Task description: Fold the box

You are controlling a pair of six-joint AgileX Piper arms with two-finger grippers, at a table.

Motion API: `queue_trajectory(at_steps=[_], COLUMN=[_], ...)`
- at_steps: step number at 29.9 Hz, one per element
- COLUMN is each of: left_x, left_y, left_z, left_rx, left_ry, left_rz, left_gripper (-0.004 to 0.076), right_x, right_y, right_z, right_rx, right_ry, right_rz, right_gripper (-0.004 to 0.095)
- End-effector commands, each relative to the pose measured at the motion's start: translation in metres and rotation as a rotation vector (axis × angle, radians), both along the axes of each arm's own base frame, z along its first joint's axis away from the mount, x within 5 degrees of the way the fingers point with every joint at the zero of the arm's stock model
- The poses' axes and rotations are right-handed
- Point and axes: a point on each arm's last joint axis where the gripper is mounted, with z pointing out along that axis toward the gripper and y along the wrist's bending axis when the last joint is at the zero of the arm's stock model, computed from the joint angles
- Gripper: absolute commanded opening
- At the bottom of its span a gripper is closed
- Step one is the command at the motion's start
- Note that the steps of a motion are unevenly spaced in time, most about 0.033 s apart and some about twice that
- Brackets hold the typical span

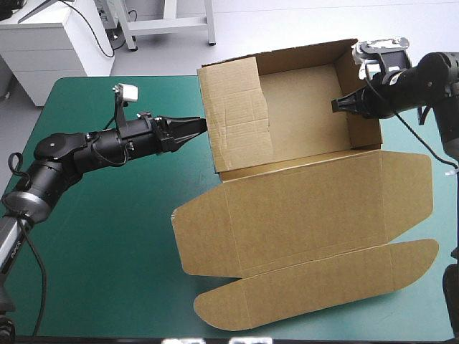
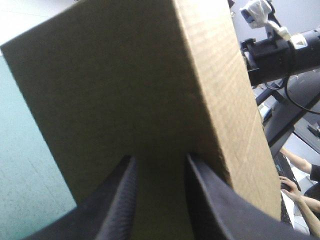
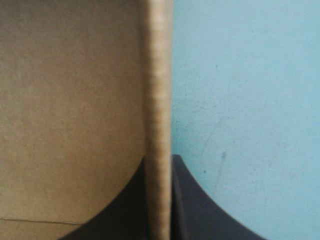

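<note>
**2 grippers, 1 at each end wall of the tray**

Nearest the front edge of the teal-green cover point(image 1: 107, 251), the box point(image 1: 308, 193) lies with its lid point(image 1: 287, 222) spread flat and the rounded tuck flap point(image 1: 315, 287) outermost. Beyond the lid's crease stands the open tray point(image 1: 308, 115), toward the far edge and right of the middle. Its long axis runs left to right, from 1 arm to the other.

The left gripper point(image 1: 203, 125) point(image 2: 160, 157) meets the tray's left end from outside. Its black fingers stand a little apart with nothing between them, and their tips seem to touch the outer face of the left wall point(image 2: 125, 100) straight ahead. That wall's fold-over panel point(image 1: 237, 118) leans inward over the tray floor. At the opposite end the right gripper point(image 1: 337, 105) point(image 3: 159, 157) pinches the right wall point(image 1: 367, 132) point(image 3: 159, 75) edge-on, 1 finger inside and 1 outside.

Each arm is nearest its own end wall. The next move likely turns on the left side: the panel must travel away from the left fingers, toward the right arm, and down into the tray. A push off the tray's axis could pivot the box about the right pinch.
</note>
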Motion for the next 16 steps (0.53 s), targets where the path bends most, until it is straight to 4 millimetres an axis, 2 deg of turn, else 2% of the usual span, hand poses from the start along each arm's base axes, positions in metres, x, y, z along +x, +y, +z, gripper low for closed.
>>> queue_trajectory(at_steps=[1, 4, 6, 11, 16], left_x=[-0.011, -0.013, -0.013, -0.014, -0.012], left_y=[-0.001, -0.002, -0.002, -0.003, -0.003], left_z=[0.024, 0.025, 0.024, 0.026, 0.039], left_rx=[-0.100, -0.106, -0.107, -0.126, -0.121], left_ry=[-0.060, -0.060, -0.058, -0.061, -0.089], left_rz=[-0.045, -0.061, -0.071, -0.085, -0.081], left_gripper=[0.0375, 0.0460, 0.0482, 0.0487, 0.0490], right_x=[-0.016, -0.016, -0.016, -0.015, -0.015], right_y=[0.002, 0.002, 0.002, 0.002, 0.002], right_z=[0.024, 0.024, 0.024, 0.024, 0.025], right_rx=[0.045, 0.045, 0.045, 0.046, 0.052], right_ry=[-0.097, -0.097, -0.097, -0.099, -0.101], right_rz=[0.009, 0.009, 0.009, 0.009, 0.002], right_gripper=[-0.0018, -0.0018, -0.0018, -0.0018, -0.0017])
